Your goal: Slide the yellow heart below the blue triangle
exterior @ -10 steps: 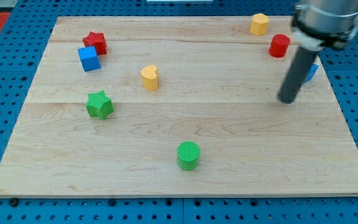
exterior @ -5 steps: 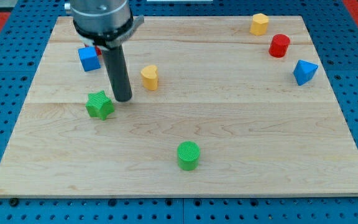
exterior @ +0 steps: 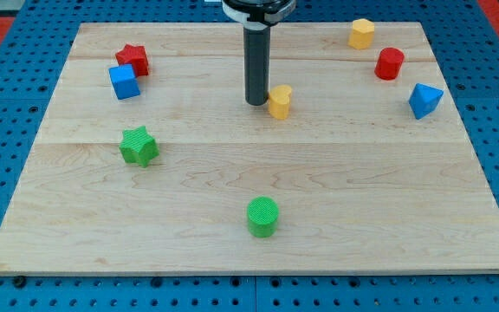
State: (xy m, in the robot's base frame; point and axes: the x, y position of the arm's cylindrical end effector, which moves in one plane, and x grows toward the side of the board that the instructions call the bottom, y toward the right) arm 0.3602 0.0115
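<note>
The yellow heart [exterior: 279, 101] lies on the wooden board [exterior: 249, 199], a little right of centre in the upper half. My tip [exterior: 256, 102] stands right at the heart's left side, touching or nearly touching it. The blue triangle [exterior: 424, 100] sits near the board's right edge, at about the same height as the heart and far to its right.
A red cylinder [exterior: 390, 63] and a yellow hexagon-like block [exterior: 362, 34] sit at the upper right. A red star [exterior: 132, 59] and blue cube [exterior: 124, 81] sit at the upper left. A green star [exterior: 139, 146] lies at the left, a green cylinder [exterior: 263, 217] at the lower centre.
My tip swept from the right side to the left of the yellow heart, then pushed the heart rightward by about a block's width or more. Other blocks stayed put.
</note>
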